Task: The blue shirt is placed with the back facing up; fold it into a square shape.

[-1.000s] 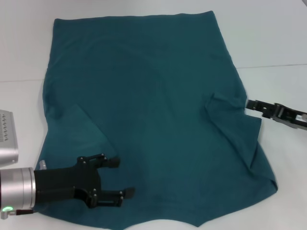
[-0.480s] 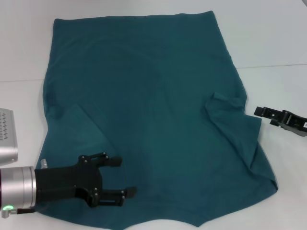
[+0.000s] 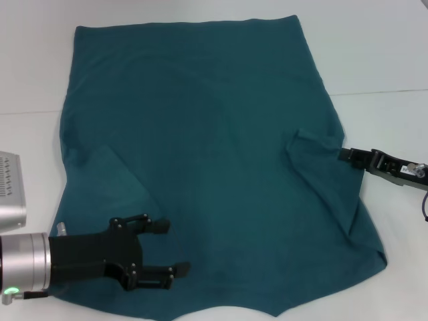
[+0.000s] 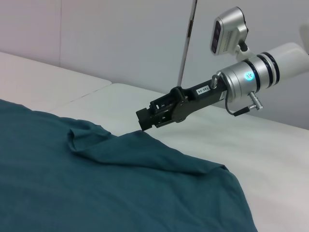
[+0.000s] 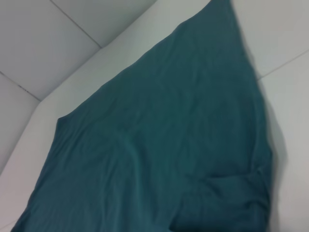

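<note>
Now blue shirt [image 3: 207, 160] lying spread flat, plain side up, covering most of white table [image 3: 374, 53]; both sleeves lying folded inward onto body, right one bunching into raised crease. Right gripper [image 3: 345, 154] sitting at shirt's right edge, tip touching folded sleeve; cannot tell whether fingers are apart or together. Left gripper [image 3: 166, 247] hovering over near left part of shirt, fingers [image 3: 158, 225] spread apart, gripping nothing. Grey device [image 3: 9, 194] beside shirt's left edge is left arm's wrist camera.
</note>
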